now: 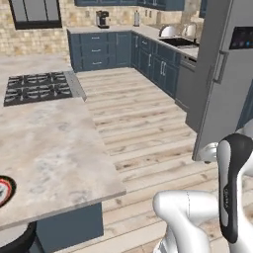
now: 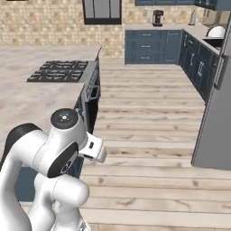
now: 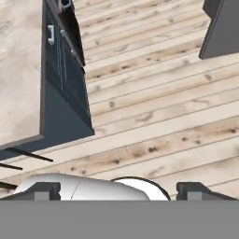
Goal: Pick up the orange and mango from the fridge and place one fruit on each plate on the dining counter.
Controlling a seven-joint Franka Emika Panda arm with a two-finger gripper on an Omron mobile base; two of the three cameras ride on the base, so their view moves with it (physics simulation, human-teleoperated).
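The orange and the mango are out of view. The tall grey fridge (image 1: 217, 84) stands on the right with its dark display panel (image 1: 242, 37) and a bar handle; its inside is hidden. Its lower corner (image 3: 221, 28) also appears in the hand view. The dining counter (image 1: 49, 143) with its beige stone top fills the left side, and a red-rimmed plate (image 1: 4, 190) is cut off by the left edge. My gripper (image 3: 119, 191) hangs over the wooden floor between counter and fridge, open, with nothing between its fingertips (image 3: 46, 190).
A black gas hob (image 1: 37, 88) is set into the far end of the counter (image 2: 31, 99). Blue wall cabinets (image 1: 99, 49) and a sink (image 1: 178, 42) line the back and right walls. Wooden floor (image 2: 149, 122) lies between the island and the fridge (image 2: 216, 122).
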